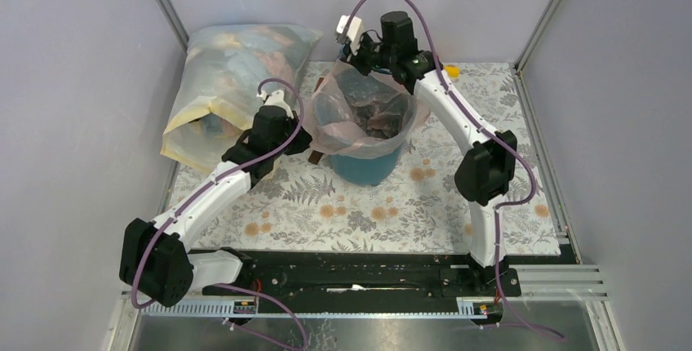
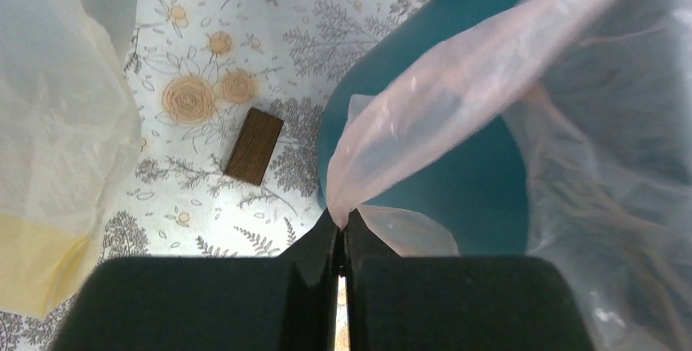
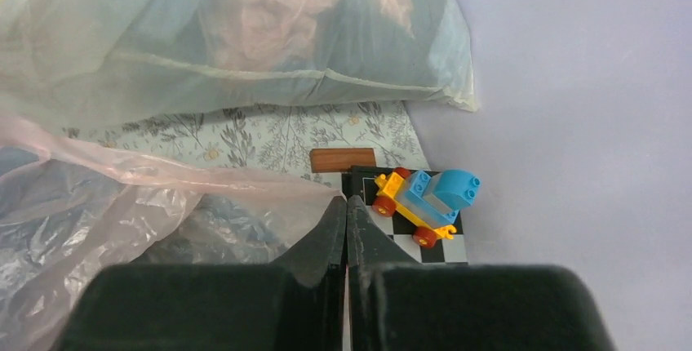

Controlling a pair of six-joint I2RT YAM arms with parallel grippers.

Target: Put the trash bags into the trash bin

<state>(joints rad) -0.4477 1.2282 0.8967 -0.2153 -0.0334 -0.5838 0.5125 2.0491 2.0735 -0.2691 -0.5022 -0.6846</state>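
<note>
The teal trash bin (image 1: 367,165) stands at the middle of the mat. The pale-pink trash bag (image 1: 359,114) lies opened in it and is draped over its rim. My left gripper (image 1: 303,140) is at the bin's left side. In the left wrist view it (image 2: 341,214) is shut on a gathered corner of the bag (image 2: 457,82), stretched taut beside the bin wall (image 2: 457,188). My right gripper (image 1: 357,61) is at the bin's far rim. In the right wrist view it (image 3: 346,198) is shut on the bag's edge (image 3: 163,175).
A large milky-yellow sack (image 1: 232,73) with coloured contents lies at the back left and shows in the left wrist view (image 2: 57,114). A small brown block (image 2: 255,145) lies by the bin. A toy car (image 3: 426,196) sits on a checkered board (image 3: 445,246) behind the bin.
</note>
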